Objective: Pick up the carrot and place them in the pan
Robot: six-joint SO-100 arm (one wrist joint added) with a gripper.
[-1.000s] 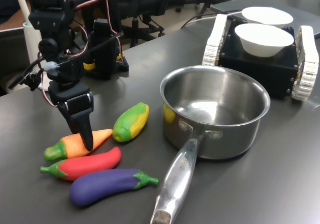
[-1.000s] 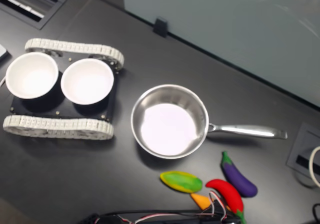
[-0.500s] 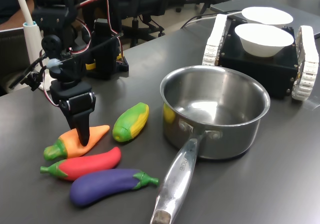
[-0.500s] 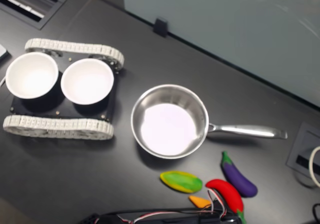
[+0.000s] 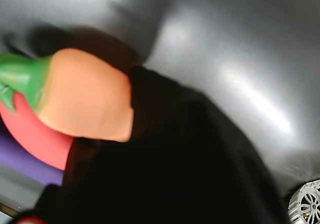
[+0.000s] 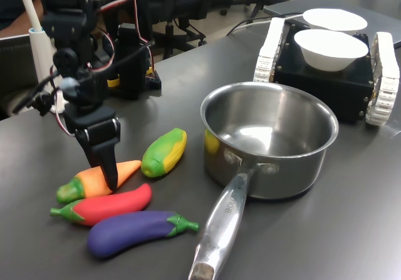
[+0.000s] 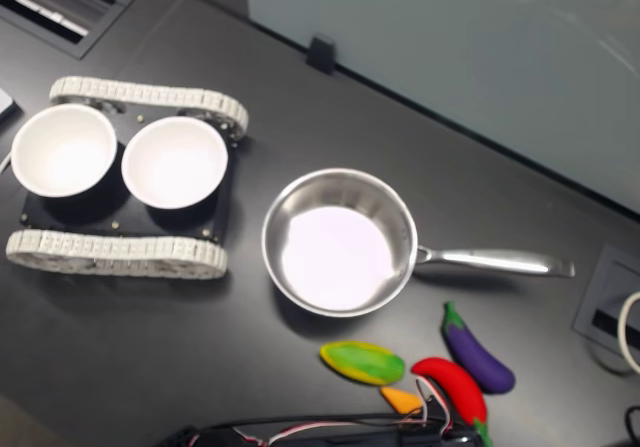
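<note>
Stage: early; judged as the grasp on the carrot [image 6: 94, 180], with no lift and no transfer yet.
Carrot: lies flat on the dark bench [image 6: 326, 230] near the edge closest to the first exterior view's camera, green stem end toward the first exterior view's left, tip toward the corn toy [image 6: 164, 152]. In the second exterior view only its orange tip [image 7: 402, 399] shows, at the bench's lower edge.
Gripper: the gripper [image 6: 106, 170] stands over the carrot's middle, fingers pointing down. In the wrist view a dark finger [image 5: 165, 149] lies against the carrot's flank [image 5: 85, 98]. Whether the jaws are parted or closed on it cannot be told; the second finger is hidden.
Neighbours: red chilli toy [image 6: 103, 206] just beside the carrot, on the side nearer the bench edge; purple eggplant toy [image 6: 135, 230] beyond that, nearer the edge still. Risk judged: a finger may catch the chilli.
Pan: the pan [image 6: 322, 114] stands mid-bench, well apart from the carrot, handle toward the near edge; its bowl [image 7: 340, 257] holds nothing.
Other: two white bowls [image 6: 329, 48] on a tracked black base toward the far corner, not involved.
Remaining: secure grip, lift, carry across to the pan, release inside.
</note>
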